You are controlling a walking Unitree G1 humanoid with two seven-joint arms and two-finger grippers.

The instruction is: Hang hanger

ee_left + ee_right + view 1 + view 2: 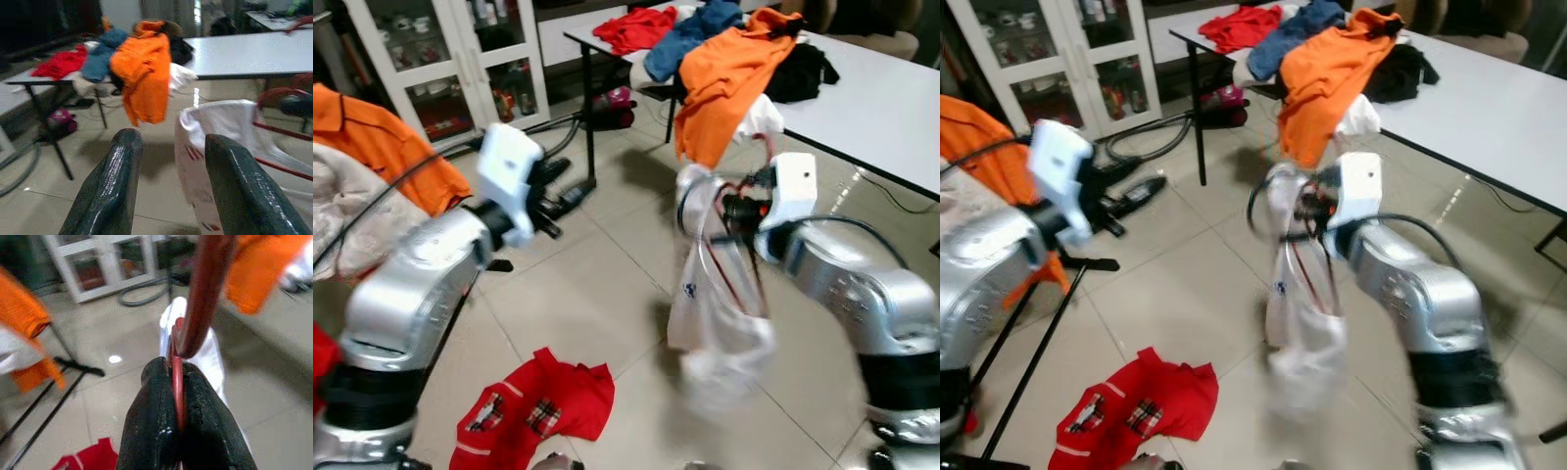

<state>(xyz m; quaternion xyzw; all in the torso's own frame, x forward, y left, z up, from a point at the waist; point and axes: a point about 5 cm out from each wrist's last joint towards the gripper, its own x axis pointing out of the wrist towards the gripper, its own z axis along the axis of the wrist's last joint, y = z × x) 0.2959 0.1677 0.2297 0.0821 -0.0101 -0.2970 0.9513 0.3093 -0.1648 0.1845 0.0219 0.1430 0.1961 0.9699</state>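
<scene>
Pinching a red hanger (pixel 182 377) between its two black fingers (pixel 149 431), the right gripper (pixel 177 382) is raised in front of the robot over the tiled floor (pixel 607 294), and a white garment (pixel 715 313) with a small dark logo droops from that hanger, blurred at its lower end. In the right wrist view the fingers are pressed tight against the thin red bar, with a thicker red curve of the hanger rising above them.

One left gripper (pixel 168 161) is lifted on the robot's left, its two fingers (pixel 110 191) standing apart with nothing between them; in its wrist view it faces the white garment and the table (pixel 881 108).

On that white table lies one pile of clothes: one orange shirt (pixel 729 78) spilling over the edge, one blue piece (pixel 690 34), one red piece (pixel 636 24) and one black piece (pixel 798 69). One red shirt (pixel 543 401) with checked patches lies flat on the floor near the robot's left side. At the far left one more orange shirt (pixel 382 147) and one pale garment (pixel 342 215) hang by a black rack (pixel 1038 362). Behind stands one white glass-door cabinet (pixel 460 59), with a dark hose (pixel 558 132) on the floor beside it
</scene>
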